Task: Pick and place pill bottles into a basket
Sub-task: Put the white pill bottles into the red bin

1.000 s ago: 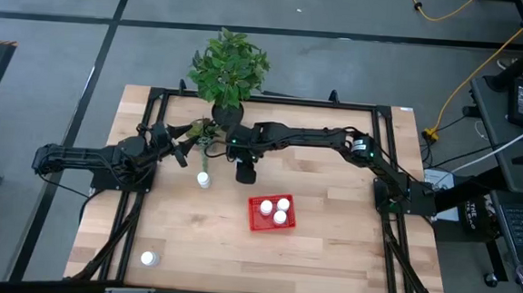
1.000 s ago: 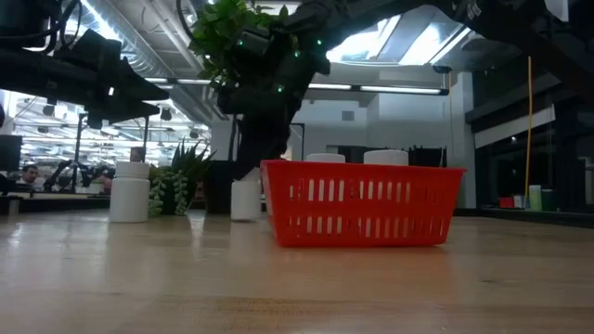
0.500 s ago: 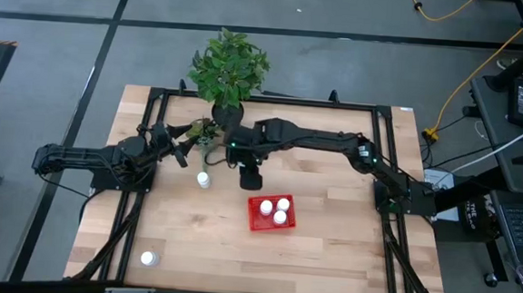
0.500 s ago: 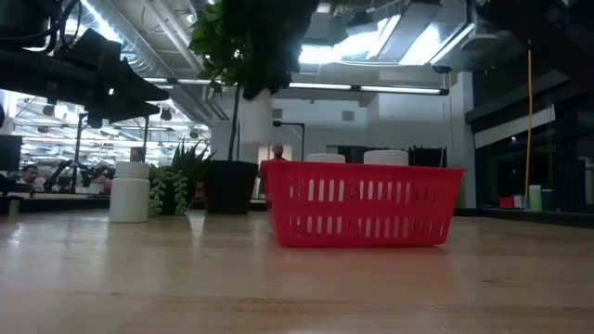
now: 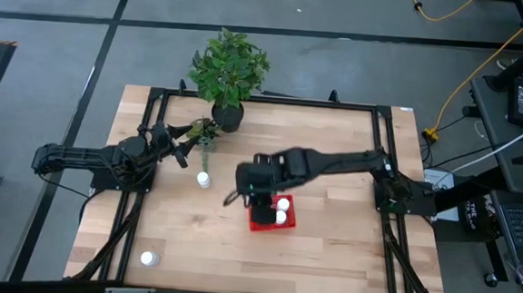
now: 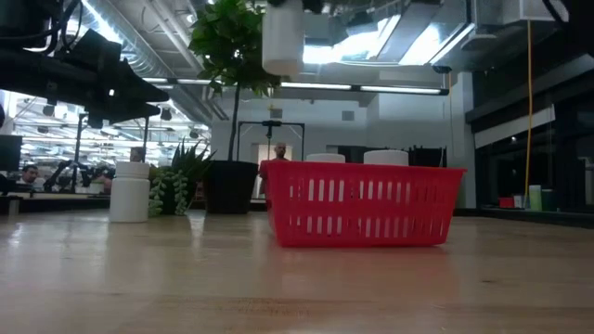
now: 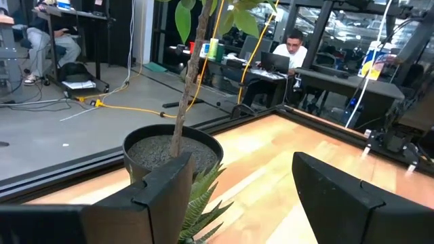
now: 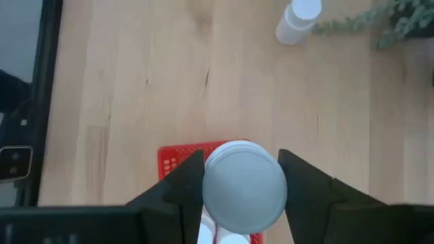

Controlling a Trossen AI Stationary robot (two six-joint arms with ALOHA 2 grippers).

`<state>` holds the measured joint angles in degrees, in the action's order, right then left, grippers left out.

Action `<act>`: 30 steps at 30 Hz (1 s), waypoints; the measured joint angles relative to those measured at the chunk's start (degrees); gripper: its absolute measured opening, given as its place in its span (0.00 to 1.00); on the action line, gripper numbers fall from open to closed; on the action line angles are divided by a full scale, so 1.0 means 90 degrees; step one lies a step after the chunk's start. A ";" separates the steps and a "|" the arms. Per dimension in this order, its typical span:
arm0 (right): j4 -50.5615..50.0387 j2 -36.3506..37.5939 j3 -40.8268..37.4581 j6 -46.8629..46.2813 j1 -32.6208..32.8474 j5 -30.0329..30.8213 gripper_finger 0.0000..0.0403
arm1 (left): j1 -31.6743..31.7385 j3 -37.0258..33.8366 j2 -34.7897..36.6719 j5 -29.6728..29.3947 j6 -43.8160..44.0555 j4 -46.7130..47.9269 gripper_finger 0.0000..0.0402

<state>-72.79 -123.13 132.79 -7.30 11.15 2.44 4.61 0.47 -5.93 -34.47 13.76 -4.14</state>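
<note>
My right gripper is shut on a white pill bottle high over the left end of the red mesh basket. Two white bottles show in the basket; their caps rise above its rim in the low view. One bottle stands on the table to the basket's left, and another stands near the front left corner. My left gripper is open and empty, to the left of the small plant, above the table. My right gripper pinches the bottle's round sides between its two fingers. The fingers come from above and point down. The bottle hangs upright below them, lifted clear, well above the basket's rim.
A black pot with a leafy plant stands at the far edge, with a small green succulent beside it, close to my left gripper. Black frame rails border the table. Bare wood lies to the basket's right and front.
My right gripper has lifted the bottle off the table near the plant pot. It has carried the bottle up and toward the near edge, until it stands over the basket's left end. The bottle has stayed upright.
</note>
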 joint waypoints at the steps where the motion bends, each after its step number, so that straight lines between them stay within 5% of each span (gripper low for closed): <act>1: 0.0023 0.0000 0.0000 -0.0057 0.0113 0.0143 0.37 | 0.0000 0.0001 -0.0008 0.0001 0.0000 0.0000 0.61; 12: 0.0281 -0.0123 -0.0052 -0.0844 0.0653 0.0644 0.37 | -0.0001 0.0000 -0.0013 -0.0001 0.0000 0.0000 0.61; 30: 0.1817 -0.0090 -0.2442 -0.0850 0.0812 0.0470 0.37 | -0.0001 -0.0001 -0.0013 0.0059 0.0058 0.0000 0.61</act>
<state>-56.44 -123.94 110.81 -14.94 18.46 6.66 4.60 0.47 -6.04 -33.95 14.28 -4.14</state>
